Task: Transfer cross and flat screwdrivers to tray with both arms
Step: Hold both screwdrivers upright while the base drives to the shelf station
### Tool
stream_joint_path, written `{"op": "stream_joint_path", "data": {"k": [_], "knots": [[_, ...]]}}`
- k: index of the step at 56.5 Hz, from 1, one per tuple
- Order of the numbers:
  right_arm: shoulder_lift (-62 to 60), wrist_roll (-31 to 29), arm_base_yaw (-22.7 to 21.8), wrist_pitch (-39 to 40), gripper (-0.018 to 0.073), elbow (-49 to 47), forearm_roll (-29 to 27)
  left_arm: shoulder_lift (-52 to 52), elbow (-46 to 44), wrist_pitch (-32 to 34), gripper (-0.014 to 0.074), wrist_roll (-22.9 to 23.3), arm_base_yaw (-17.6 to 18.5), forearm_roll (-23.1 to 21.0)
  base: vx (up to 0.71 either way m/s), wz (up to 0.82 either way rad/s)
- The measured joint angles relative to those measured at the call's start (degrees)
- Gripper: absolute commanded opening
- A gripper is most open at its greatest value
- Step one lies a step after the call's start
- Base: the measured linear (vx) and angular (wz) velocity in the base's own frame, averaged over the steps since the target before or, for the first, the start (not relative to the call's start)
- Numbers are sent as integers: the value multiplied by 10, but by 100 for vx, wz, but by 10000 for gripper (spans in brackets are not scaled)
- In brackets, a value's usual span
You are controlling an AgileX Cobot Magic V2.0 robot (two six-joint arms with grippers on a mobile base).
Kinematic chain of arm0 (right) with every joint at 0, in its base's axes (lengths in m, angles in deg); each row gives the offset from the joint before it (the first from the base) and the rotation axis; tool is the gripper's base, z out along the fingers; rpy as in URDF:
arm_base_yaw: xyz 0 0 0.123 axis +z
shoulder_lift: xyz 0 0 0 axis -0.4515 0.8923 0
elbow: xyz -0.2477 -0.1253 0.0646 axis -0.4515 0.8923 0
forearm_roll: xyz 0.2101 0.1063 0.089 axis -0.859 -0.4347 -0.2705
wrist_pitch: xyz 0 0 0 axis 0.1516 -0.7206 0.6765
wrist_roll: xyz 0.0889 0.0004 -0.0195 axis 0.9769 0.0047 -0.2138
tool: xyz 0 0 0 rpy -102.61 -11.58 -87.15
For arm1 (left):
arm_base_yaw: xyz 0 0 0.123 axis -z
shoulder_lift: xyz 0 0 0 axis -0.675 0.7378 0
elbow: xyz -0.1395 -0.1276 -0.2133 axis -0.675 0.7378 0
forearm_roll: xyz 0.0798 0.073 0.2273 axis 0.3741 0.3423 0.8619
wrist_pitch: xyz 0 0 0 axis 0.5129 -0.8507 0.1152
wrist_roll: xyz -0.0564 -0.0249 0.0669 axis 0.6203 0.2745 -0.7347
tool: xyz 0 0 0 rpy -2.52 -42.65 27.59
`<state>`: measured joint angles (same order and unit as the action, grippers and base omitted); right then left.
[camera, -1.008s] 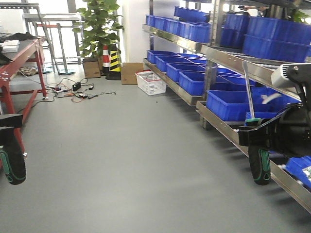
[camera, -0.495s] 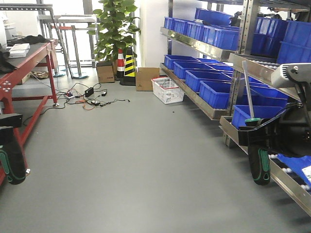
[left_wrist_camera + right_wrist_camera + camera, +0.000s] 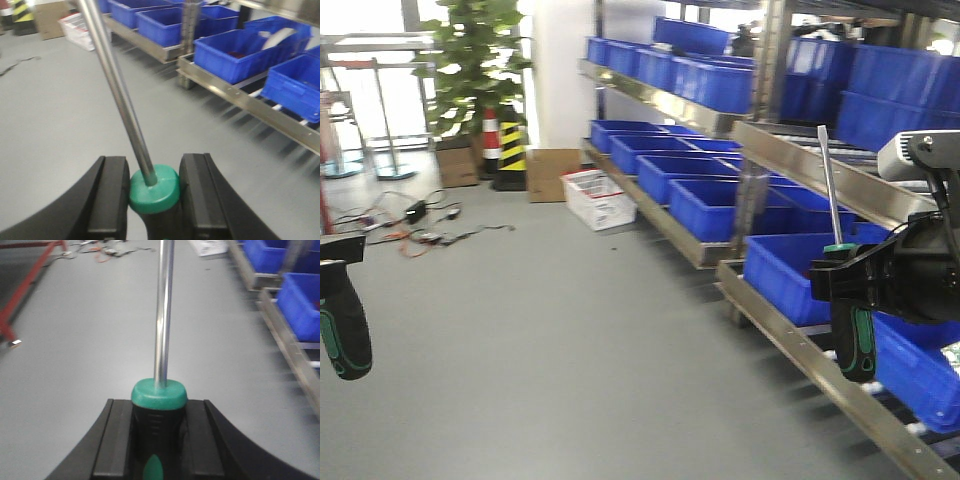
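Green-capped black handles sit clamped in both claws: the left claw [image 3: 154,186] grips the left screwdriver [image 3: 118,90], and the right claw [image 3: 159,412] grips the right screwdriver [image 3: 163,315]. That makes two screwdrivers and two claws, one apiece. Each long axis runs roughly upright, handle hanging below and steel shaft above. No grey tray shows in any view, so I cannot tell which arm is nearer to it. The floor [image 3: 570,330] and shelves of blue bins [image 3: 705,205] are visible.

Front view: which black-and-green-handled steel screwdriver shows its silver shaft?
The screwdriver in the right gripper, its shaft upright; the screwdriver in the left gripper shows only its handle.
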<state>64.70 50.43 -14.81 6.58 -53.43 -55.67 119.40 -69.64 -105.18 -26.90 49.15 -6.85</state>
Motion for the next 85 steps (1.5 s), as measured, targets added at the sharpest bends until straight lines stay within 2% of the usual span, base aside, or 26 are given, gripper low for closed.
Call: {"op": "stream_joint_path", "data": {"k": [57,85], "knots": [[0,0,0,0,-8,0,0,0,0,1,-6,0,0,0,47,-67],[0,0,0,0,-8,0,1,0,0,1,-6,0,0,0,33,-53]]}}
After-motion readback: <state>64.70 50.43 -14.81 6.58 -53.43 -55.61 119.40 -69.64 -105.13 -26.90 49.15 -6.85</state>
